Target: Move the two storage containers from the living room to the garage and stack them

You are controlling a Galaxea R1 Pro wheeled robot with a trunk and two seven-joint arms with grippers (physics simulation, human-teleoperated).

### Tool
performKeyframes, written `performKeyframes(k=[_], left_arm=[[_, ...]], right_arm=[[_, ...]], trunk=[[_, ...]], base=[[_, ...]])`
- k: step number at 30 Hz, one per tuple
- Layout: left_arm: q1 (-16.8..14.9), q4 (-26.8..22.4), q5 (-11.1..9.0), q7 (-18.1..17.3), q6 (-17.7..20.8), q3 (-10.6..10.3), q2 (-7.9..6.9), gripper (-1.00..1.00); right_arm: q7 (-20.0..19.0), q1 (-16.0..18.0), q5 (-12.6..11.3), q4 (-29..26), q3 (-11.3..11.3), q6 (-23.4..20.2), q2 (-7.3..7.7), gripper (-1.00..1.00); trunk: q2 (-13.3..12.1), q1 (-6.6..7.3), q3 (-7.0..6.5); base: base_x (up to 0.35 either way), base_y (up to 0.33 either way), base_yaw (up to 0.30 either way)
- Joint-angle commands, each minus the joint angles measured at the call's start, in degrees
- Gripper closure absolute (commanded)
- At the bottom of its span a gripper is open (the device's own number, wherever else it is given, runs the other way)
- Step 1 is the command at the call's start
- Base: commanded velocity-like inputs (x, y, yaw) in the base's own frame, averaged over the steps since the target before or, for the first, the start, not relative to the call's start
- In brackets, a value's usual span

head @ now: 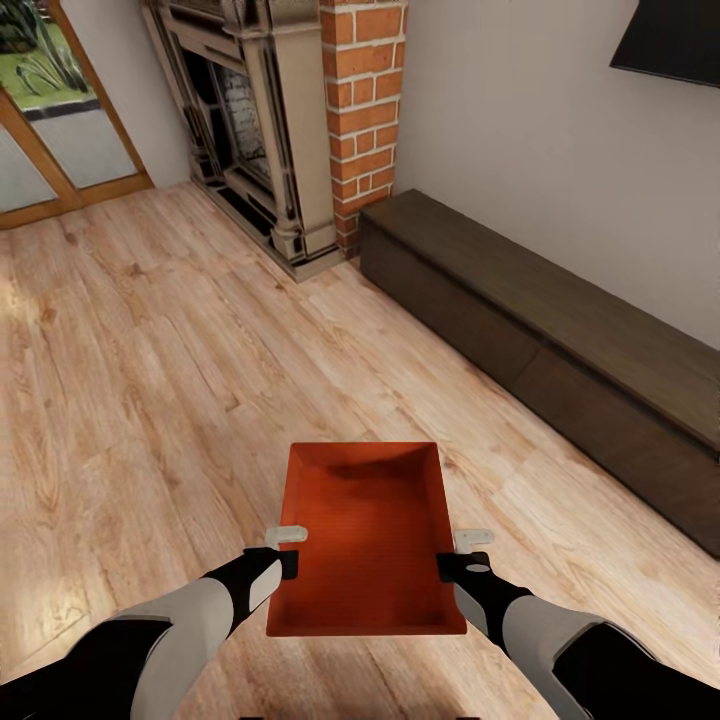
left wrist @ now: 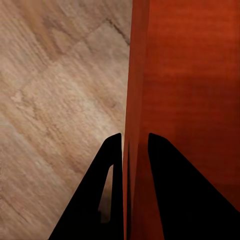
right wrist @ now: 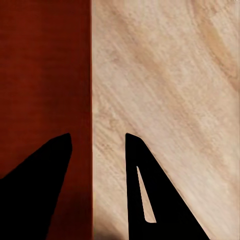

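Here, near to far:
Left gripper (head: 290, 548): at the left long wall of the storage container (head: 368, 540). In the left wrist view the gripper (left wrist: 134, 145) has one dark finger on each side of the thin orange-red wall (left wrist: 134, 100), closed in on it with almost no gap.
Right gripper (head: 466, 553): at the right long wall. In the right wrist view the gripper (right wrist: 97, 142) straddles the wall edge (right wrist: 91, 100); the fingers stand apart, with a clear gap on the floor side, so contact cannot be confirmed.
Storage container: one counted, lidless, rectangular, held level between the two grippers above the wood-plank floor (head: 150, 380) of the living room. The head view shows its whole interior and four walls; each wrist view shows one wall and a strip of interior only.
Arms: two counted, grey and black, cut off by the lower edge of the head view.
Floor detail: plank grain is soft in both wrist views and sharper in the head view.
Low cabinet (head: 560, 340): one, long and dark, along the right wall, its near end cut off by the picture edge.
Fireplace (head: 270, 130): one, red brick column with a pale surround, top cut off.
Glass doors (head: 50, 120): wood-framed, at the far left, partly out of frame.
Dark panel (head: 670, 40): on the wall, upper right corner, too cropped to identify.
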State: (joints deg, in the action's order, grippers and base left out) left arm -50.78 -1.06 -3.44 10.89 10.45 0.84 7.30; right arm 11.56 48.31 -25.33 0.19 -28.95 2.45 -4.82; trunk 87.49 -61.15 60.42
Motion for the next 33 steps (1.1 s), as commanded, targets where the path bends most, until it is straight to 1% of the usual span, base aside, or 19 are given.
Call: performKeyframes(k=[1,14,33], left_arm=[[0.00,-0.09,0.08,0.39,0.36,-1.19,0.00,1.00],[-0.02,-0.09,0.02,0.45,0.45,-1.19,0.00,1.00],[-0.01,-0.09,0.01,0.43,0.45,-1.19,0.00,1.00]], right_arm=[[0.31,0.03,-0.69,0.07,-0.41,0.27,0.01,1.00],[0.31,0.03,-0.69,0.04,-0.41,0.27,-0.26,1.00],[0.31,0.03,-0.60,0.06,-0.41,0.28,-0.27,1.00]], trunk=[[-0.40,0.23,-0.16],[-5.62,3.08,-2.49],[-13.24,7.26,-5.90]], base=[[0.000,0.000,0.000],[0.000,0.000,0.000],[0.000,0.000,0.000]])
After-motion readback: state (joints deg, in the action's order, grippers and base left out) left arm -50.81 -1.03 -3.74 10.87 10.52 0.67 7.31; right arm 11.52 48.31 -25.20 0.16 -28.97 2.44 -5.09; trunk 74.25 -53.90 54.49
